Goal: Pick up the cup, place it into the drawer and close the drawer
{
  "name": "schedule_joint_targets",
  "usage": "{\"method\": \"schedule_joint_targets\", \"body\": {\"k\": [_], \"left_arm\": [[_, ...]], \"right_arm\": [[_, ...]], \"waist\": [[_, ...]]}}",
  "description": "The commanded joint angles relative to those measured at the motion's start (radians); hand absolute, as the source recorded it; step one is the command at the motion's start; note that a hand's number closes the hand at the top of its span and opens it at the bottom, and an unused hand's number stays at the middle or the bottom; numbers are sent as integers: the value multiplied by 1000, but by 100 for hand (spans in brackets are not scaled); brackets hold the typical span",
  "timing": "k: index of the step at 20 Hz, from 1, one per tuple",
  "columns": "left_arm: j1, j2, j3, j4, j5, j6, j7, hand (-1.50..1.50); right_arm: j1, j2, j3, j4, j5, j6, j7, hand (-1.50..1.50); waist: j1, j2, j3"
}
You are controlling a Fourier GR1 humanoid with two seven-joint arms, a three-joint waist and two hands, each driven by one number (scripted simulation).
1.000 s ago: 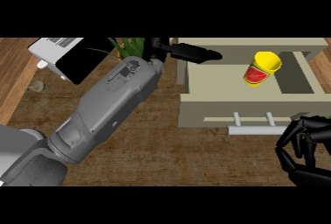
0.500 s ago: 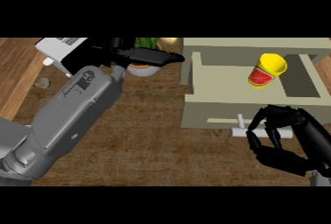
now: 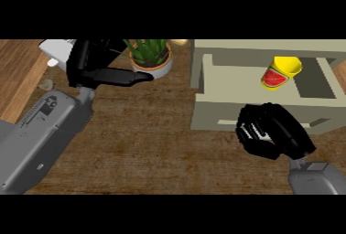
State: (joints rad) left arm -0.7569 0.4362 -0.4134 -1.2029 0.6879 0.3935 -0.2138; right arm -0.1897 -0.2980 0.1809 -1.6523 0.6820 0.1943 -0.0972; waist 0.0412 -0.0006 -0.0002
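Head view, the only 1 given. The cup (image 3: 280, 73), yellow with a red patch on its side, stands upright inside the open drawer (image 3: 223, 87) in the upper right of the frame, so the placing looks done and closing is what remains.

The right hand (image 3: 273, 130) sits at centre right, over the drawer's front panel, just where the pale handle (image 3: 312, 124) runs. Its fingers are curled downward and bunched close together over the handle; whether they actually wrap the bar or only rest against the panel I cannot tell.

The left hand (image 3: 101, 73) is in the upper left, fingers pointing to the frame's top, thumb pointing right toward a potted plant (image 3: 150, 57), holding nothing. A white object (image 3: 57, 50) shows behind it at the frame's top left.

Risks, as I judge them: if the right hand pushes off-centre, the drawer could skew or jam; curled fingers might snag on the handle instead of pressing the front squarely. The cup, standing loose, may tip as the drawer moves. The left hand sits near the plant and could knock it if it swings right.

No readable writing or brand appears; the cup's red patch is too small to make out.
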Motion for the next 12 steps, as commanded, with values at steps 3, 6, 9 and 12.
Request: {"method": "schedule_joint_targets", "body": {"k": [3, 6, 9, 12], "left_arm": [[157, 85, 43, -133, 19, -57, 11, -150], [213, 105, 89, -129, 7, -93, -34, -150], [267, 137, 115, -202, 33, -142, -22, -150], [266, 151, 136, -211, 22, -139, -13, -150]], "right_arm": [[-141, 2, 55, 289, 189, -114, -83, 150], [-247, 28, 28, 482, 211, -163, -136, 150], [-343, 86, -1, 704, 239, -261, -168, 150], [-433, 75, -71, 916, 219, -326, -262, 150]], "waist": [[2, 2, 1], [-9, 4, 1], [1, 6, 1], [14, 13, 2]]}}
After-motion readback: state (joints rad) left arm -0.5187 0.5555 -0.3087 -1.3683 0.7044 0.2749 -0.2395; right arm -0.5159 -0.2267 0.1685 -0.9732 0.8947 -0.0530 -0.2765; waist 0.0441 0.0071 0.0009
